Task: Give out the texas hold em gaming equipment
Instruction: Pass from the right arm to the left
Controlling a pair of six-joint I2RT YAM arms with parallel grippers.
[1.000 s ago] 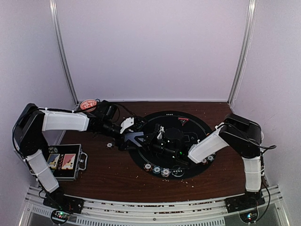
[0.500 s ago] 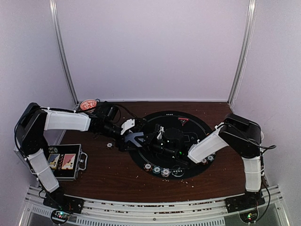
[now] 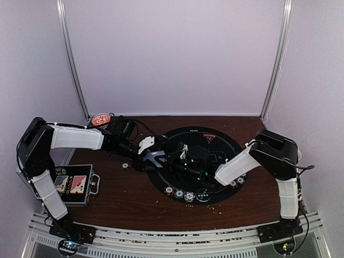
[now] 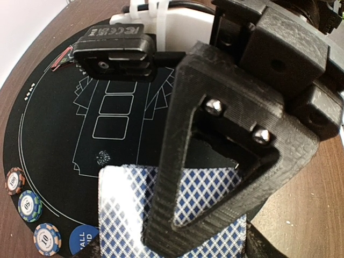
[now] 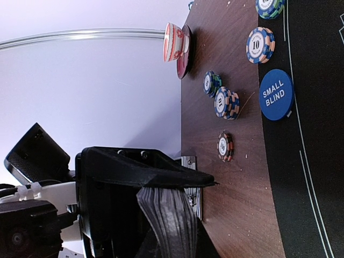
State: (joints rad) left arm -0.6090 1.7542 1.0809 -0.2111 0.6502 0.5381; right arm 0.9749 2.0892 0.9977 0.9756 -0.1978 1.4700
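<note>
Right gripper (image 3: 184, 160): clamped on a deck of cards (image 5: 167, 217) with blue-diamond backs, held over the left edge of the round black mat (image 3: 226, 148). Its wrist view shows the stacked card edges wedged between the jaws.

Left gripper (image 3: 160, 159): meets the deck from 9 o'clock. Its black open-frame finger (image 4: 171, 161) lies across the patterned backs. One card (image 4: 121, 209) at the deck's left edge sits askew from the rest. Cannot tell whether the jaws pinch it.

Mat, 6–7 o'clock rim: three striped poker chips (image 3: 179, 193) in a row, with a blue SMALL BLIND button (image 5: 276, 94) just beside them.
Mat, 12 o'clock rim: red-triangle marker (image 3: 208, 138).
Mat, 4 o'clock rim: more chips (image 3: 237, 182) near the right forearm.

Desk (image 3: 134, 201), brown wood: single chip (image 3: 124, 165) off the mat at 9 o'clock. The right wrist view shows small chip stacks (image 5: 226, 102) on bare wood just beyond the mat edge.

Red bowl (image 3: 100, 119): 10 o'clock corner, against the back wall.

Black case (image 3: 75, 184): 8 o'clock, lid open, two card packs inside, under the left arm's elbow.
</note>
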